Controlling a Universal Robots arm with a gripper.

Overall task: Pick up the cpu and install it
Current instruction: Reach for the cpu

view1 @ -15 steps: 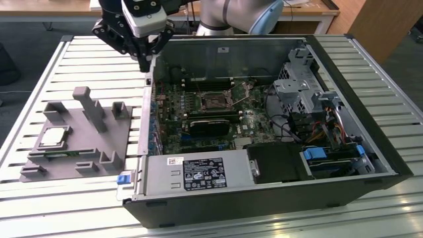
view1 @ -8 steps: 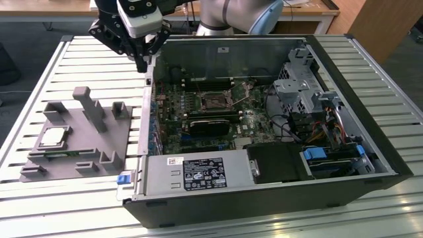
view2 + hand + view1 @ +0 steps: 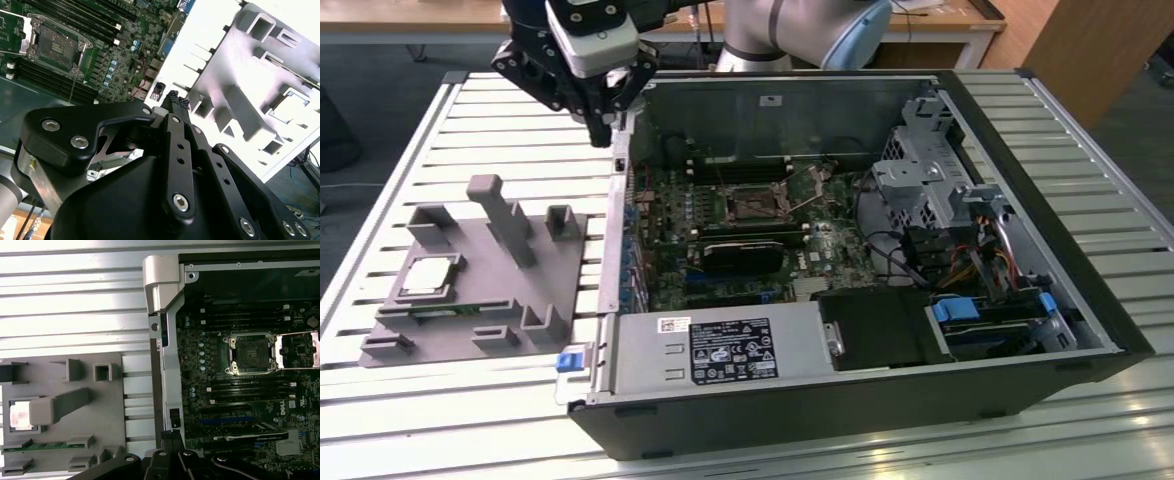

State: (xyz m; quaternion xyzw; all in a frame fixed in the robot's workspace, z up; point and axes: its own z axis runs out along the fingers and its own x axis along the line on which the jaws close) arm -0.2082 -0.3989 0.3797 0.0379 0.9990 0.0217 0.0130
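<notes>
The cpu (image 3: 430,275) is a small silver square lying in a recess of the gray fixture plate (image 3: 480,300), on the exterior view's left of the open computer case. It also shows in the first wrist view as a bright cpu (image 3: 21,416), partly behind a gray post. My gripper (image 3: 603,135) hangs high over the case's wall near its back corner, well away from the cpu. In the second wrist view the gripper (image 3: 176,99) is shut with nothing between its fingertips. The bare motherboard socket (image 3: 750,208) (image 3: 248,354) lies open inside the case.
The case (image 3: 854,400) holds a power supply (image 3: 720,350), a drive cage (image 3: 927,180) and cables. A tall gray post (image 3: 507,220) and several blocks rise from the fixture plate. A memory stick (image 3: 45,445) lies along the plate's edge. All stand on a slatted metal table (image 3: 520,110).
</notes>
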